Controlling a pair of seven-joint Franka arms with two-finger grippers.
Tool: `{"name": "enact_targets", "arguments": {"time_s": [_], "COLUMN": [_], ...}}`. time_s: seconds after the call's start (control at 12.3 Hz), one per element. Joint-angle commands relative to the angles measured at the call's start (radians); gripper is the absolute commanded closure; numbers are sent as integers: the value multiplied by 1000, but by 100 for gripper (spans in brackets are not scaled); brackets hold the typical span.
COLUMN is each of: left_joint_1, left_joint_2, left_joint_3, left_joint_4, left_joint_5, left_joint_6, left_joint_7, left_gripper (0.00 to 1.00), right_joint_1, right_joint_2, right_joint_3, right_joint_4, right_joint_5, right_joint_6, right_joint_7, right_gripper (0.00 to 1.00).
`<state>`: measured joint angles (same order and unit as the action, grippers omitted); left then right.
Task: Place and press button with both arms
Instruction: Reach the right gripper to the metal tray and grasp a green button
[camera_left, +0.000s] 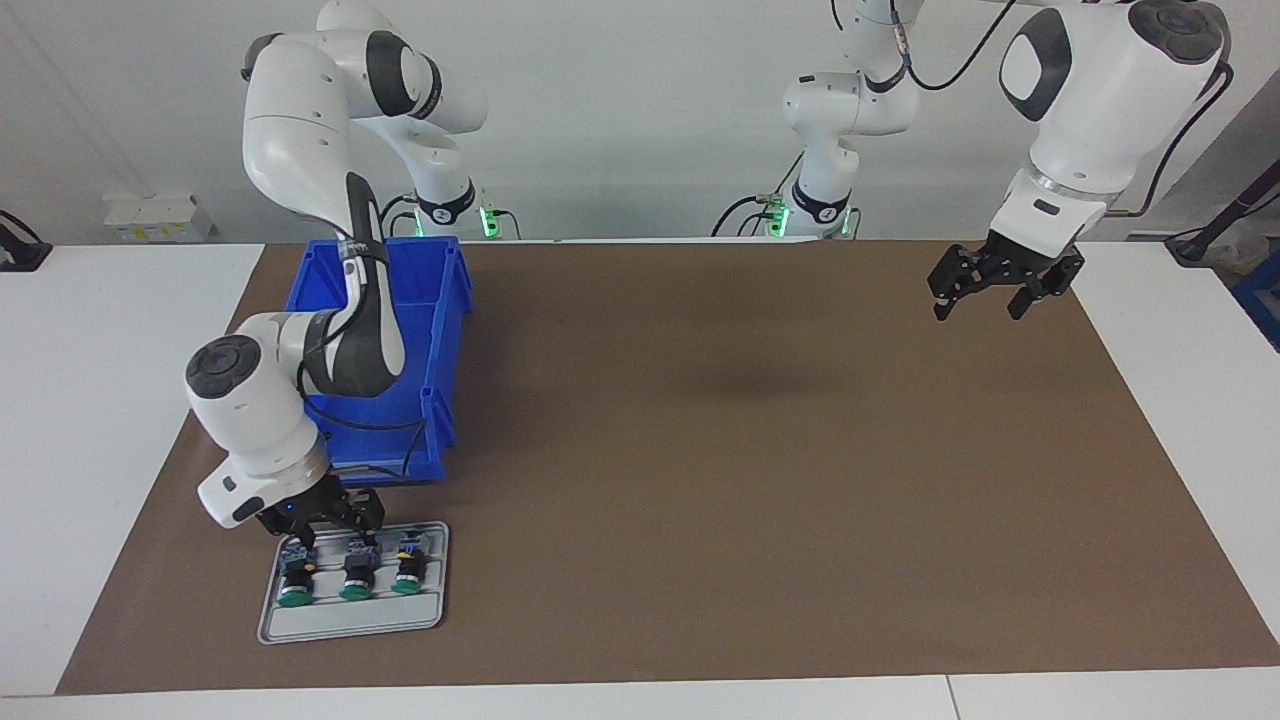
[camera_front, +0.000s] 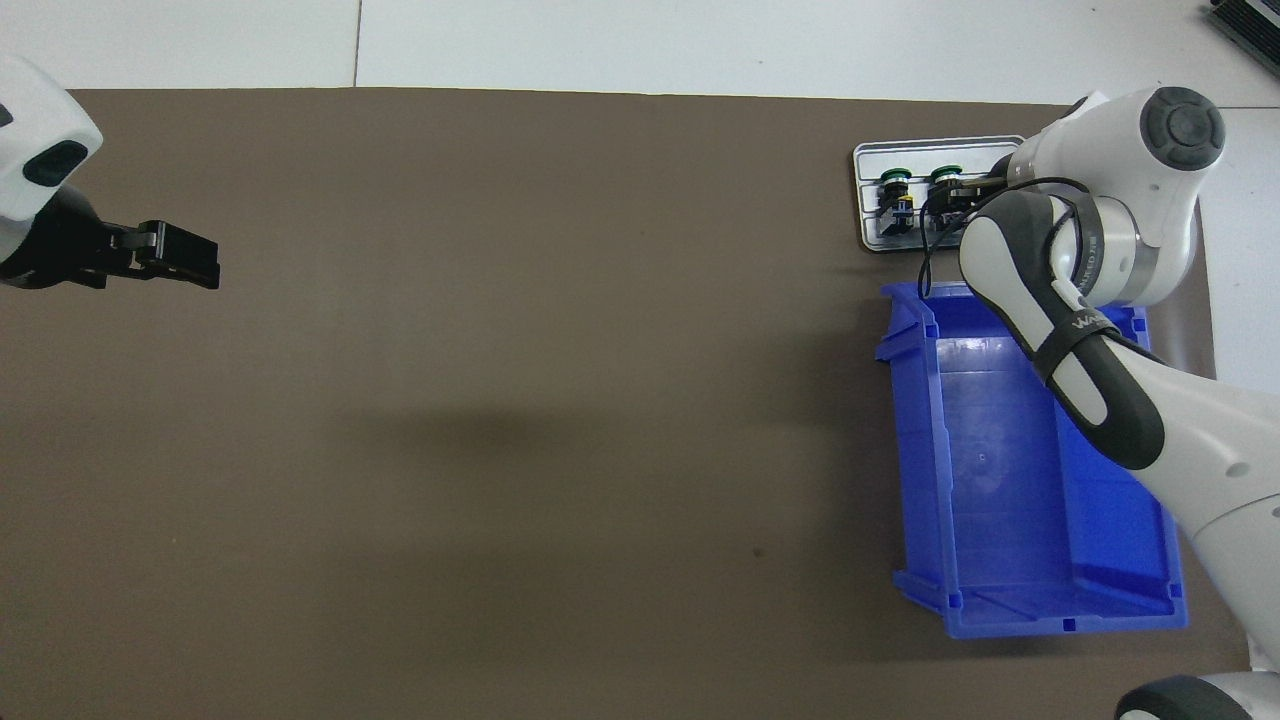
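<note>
Almost nothing legible appears in either view. White lettering runs along the dark grey band of the white right arm in the overhead view, but it cannot be made out with certainty. No other lettering or numbers can be read.

A big brown mat covers most of the white tabletop, leaving bare white strips along the edges. Toward the right arm's end of the table sits a blue plastic bin, open at the top, with nothing visible inside; it lies lengthwise on the mat, one short end close to the robots' edge. Just beside its other short end, farther from the robots, lies a small grey tray with rounded corners, flat on the mat and near the corner of it. A faint soft shadow darkens the middle of the mat. A pale wall rises at the robots' edge.
</note>
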<state>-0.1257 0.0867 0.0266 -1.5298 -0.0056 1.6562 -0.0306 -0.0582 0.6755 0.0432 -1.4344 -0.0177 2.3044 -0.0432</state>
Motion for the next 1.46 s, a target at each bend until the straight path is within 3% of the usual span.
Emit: {"name": "enact_targets", "arguments": {"time_s": [0.0,0.24,0.49,0.81,1.14,1.38], "left_joint_1": [8,8,8,8,8,8], "left_joint_2": [-31,-31,-30,-31,-30,-30], "left_joint_3": [-2,-2,-2,-2,-2,-2], "left_joint_4": [-38,-38,-38,-38,-38,-38], "left_joint_5": [-11,-11,-11,-11,-11,-11], "left_joint_6": [14,14,14,14,14,14], "left_joint_7": [8,8,8,8,8,8], "left_gripper": [0,0,0,0,0,0], "right_joint_1": [-6,-9,-9,-3,7,26], "right_joint_2": [35,32,29,18,-54,-134], "right_joint_3": [10,10,10,10,7,9], "right_joint_4": [40,29,11,-9,-11,-41], "right_joint_5": [19,21,22,24,24,22], "right_joint_6": [20,24,26,26,9,-49], "right_joint_7": [-27,-29,-30,-10,-7,170], "right_gripper": [22,27,43,100,100,100]}}
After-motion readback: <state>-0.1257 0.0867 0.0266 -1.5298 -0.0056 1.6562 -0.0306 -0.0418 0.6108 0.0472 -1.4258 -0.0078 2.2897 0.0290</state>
